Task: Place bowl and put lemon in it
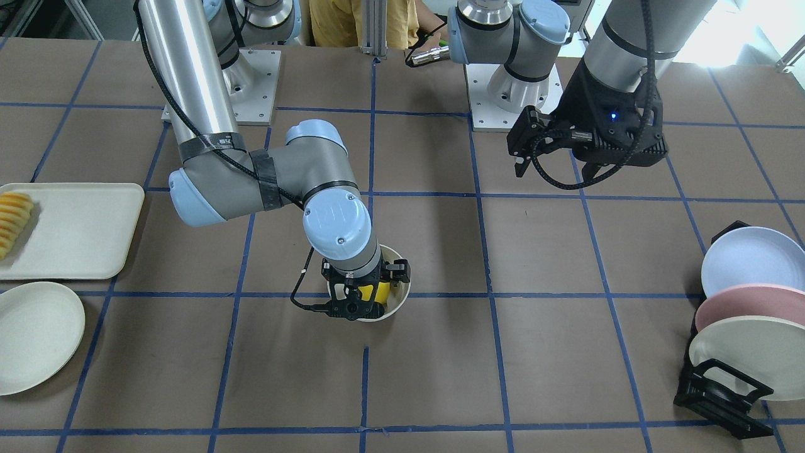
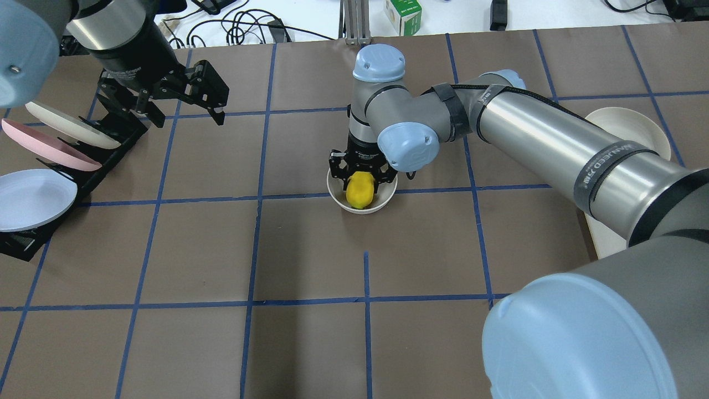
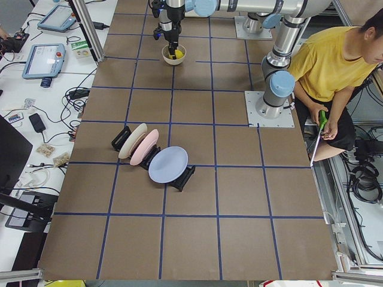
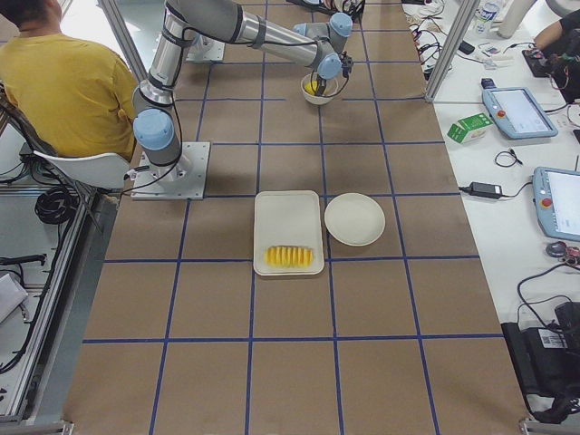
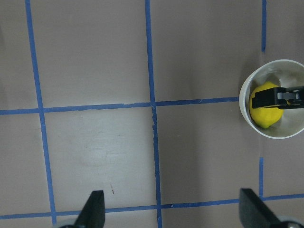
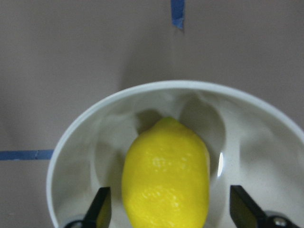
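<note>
Three plates on edge in a black rack (image 2: 19,244) at the desk's (image 2: 310,343) left edge: pale blue plate (image 2: 33,199), pink plate (image 2: 50,149), cream plate (image 2: 66,124). Just past the rack, the left tool (image 2: 188,113), hanging above bare desk, fingers (image 5: 95,209) spread wide, gripping nothing.

About midway between the left and right edges, the bowl (image 2: 382,206), upright on the desk and sitting across a blue tape line (image 2: 288,195). Inside it, the lemon (image 2: 360,191), lying on the bowl's bottom. Pointing straight down into the bowl, the right tool (image 2: 363,174), fingers (image 6: 99,209) parted to either side of the lemon with a clear gap on each side, so open and clamping nothing.

Toward the right edge, a flat cream dish (image 1: 38,333) lying on the desk, largely hidden behind the right arm from overhead. Just beside it, a cream tray (image 1: 82,251), with yellow ridged slices (image 1: 12,220) lined up at one end.
</note>
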Controlling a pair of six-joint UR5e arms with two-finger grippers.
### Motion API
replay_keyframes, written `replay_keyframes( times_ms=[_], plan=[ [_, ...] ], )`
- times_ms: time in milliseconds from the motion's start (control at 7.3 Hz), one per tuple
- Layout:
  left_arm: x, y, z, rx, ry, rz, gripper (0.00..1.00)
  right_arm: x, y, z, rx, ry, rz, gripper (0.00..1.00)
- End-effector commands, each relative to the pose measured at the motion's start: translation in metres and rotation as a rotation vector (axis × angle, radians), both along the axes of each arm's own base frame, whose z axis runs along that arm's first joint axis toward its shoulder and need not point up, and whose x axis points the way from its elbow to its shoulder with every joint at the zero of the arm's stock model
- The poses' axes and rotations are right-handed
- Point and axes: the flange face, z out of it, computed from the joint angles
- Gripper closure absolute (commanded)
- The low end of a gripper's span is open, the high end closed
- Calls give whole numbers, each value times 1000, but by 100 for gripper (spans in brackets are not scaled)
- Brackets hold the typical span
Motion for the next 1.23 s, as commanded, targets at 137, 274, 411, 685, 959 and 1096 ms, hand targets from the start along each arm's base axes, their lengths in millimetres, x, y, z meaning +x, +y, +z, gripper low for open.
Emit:
replay_keyframes(
  times_ms=[137,274,411,685,959,1096],
  plan=[
    [1,1,0,0,0,4,0,-13,2,69,-88,-12,-14,0],
    [1,1,0,0,0,4,0,-29,8,103,-111,-11,-32,0],
    [1,1,0,0,0,4,0,-61,10,134,-134,58,-49,0],
    [1,1,0,2,0,4,0,-151,16,199,-173,154,-101,0],
    [2,4,2,2,-8,6,0,-220,32,235,-163,153,-65,0],
    [1,3,3,-15,-3,12,0,-228,56,249,-134,158,-68,0]
  ],
)
